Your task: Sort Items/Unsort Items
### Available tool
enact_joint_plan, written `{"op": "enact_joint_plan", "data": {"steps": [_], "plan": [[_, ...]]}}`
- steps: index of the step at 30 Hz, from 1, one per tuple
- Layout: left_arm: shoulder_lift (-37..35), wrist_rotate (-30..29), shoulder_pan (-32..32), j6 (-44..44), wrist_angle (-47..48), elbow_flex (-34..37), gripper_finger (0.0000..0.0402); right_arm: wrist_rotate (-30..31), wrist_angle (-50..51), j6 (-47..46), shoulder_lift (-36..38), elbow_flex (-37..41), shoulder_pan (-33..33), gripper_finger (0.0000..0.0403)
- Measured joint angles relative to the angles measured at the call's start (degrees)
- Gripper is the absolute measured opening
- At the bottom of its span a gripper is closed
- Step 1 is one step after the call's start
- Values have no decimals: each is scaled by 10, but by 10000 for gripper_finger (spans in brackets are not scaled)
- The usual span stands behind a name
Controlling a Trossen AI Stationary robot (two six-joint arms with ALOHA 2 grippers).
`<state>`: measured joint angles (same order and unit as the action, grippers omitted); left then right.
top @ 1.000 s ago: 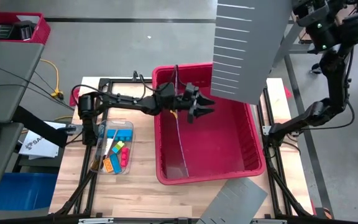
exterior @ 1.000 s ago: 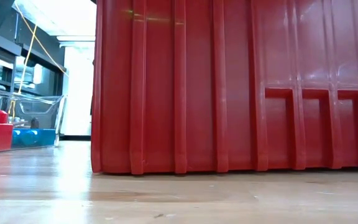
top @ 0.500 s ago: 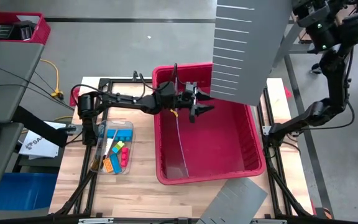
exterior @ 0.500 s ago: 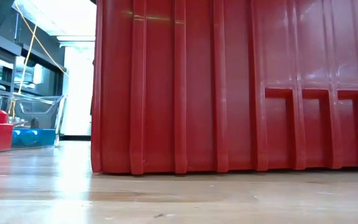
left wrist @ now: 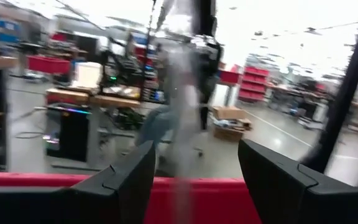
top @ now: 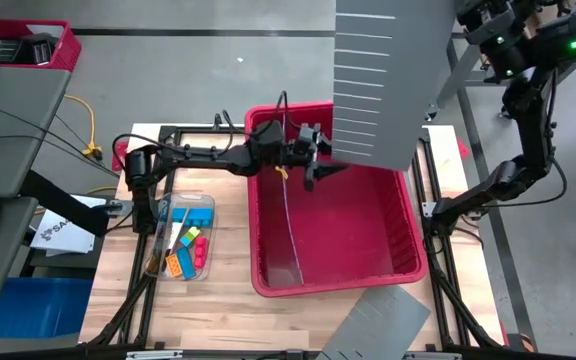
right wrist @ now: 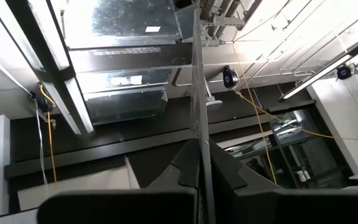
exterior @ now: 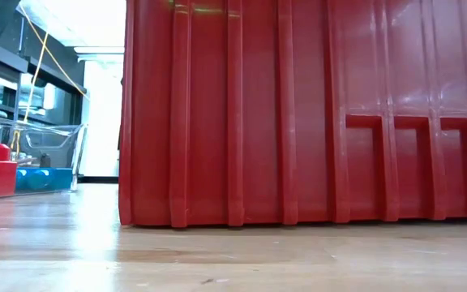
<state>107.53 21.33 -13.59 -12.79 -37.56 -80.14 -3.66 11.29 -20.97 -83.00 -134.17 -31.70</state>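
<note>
High view: my left hand [top: 318, 165] hangs over the bin's [top: 368, 262] far half, fingers apart, nothing visibly between them. My right hand is out of view, raised on its arm [top: 524, 130] off the surface's right side, fingers together. Items [top: 185, 250] lie in the clear tray [top: 204, 212] on the surface [top: 228, 310], left of the bin. Risk: I judge the left arm could clip the bin's rim while crossing to the tray, shifting the bin.
</note>
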Motion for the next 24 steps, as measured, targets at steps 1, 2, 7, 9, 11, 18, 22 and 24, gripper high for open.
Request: {"op": "enact_joint_plan", "data": {"steps": [1,2,7,9,11,18,22,24], "plan": [[0,6,1,0,3,0,227,0,0,0,0,0,0,0],[0,9,3,-2,4,0,227,0,0,0,0,0,0,0],[0,-6,7,-20,0,0,221,-11,-4,-10,0,0,0,0],[0,-7,4,-37,-1,0,209,-12,-5,-10,0,0,0,0],[0,-9,1,-40,-1,0,195,-12,-5,-11,0,0,0,0],[0,-20,1,-37,-3,0,113,-14,-7,-11,-5,0,0,0],[0,-20,1,-64,-15,0,23,-14,-8,-15,-7,0,0,0],[0,-22,-1,-88,-15,0,10,-15,-7,-15,-7,0,0,0]]}}
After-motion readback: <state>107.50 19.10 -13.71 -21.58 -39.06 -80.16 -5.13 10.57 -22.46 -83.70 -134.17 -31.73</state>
